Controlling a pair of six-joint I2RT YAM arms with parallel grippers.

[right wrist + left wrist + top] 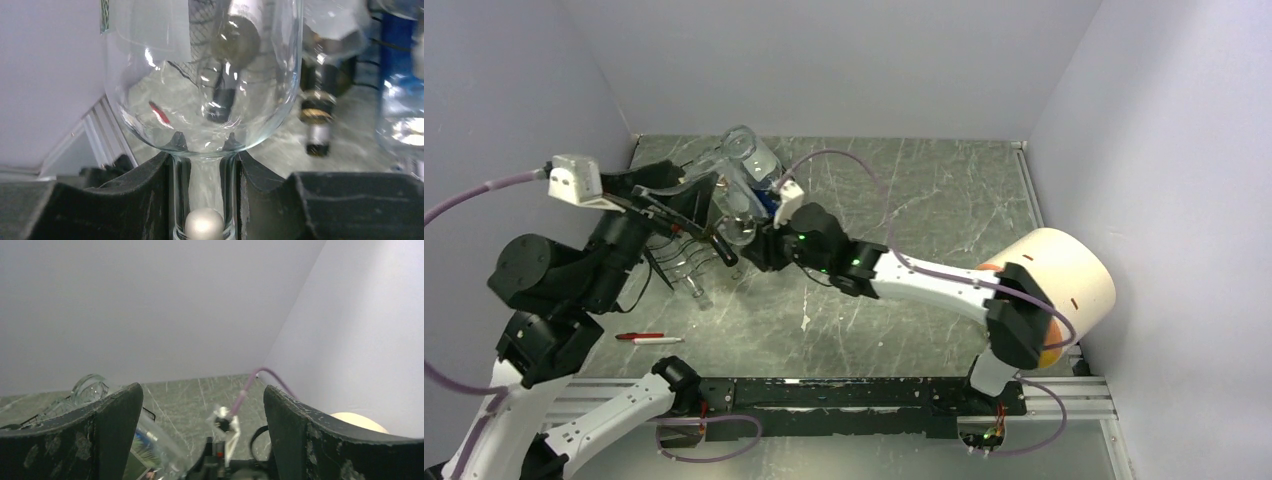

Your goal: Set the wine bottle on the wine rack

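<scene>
Grey walls close in a marbled table [944, 200], and the wine rack [686, 250] sits near its back-left corner with other bottles already in it. The right gripper [202, 170] is clamped on the neck of the clear wine bottle [200, 100], holding it right at the rack. Whether the bottle touches a cradle is hard to tell. The left gripper [201, 390] hovers beside the rack, fingers apart and empty. The carry looks done; seating the bottle and letting go remain.
</scene>
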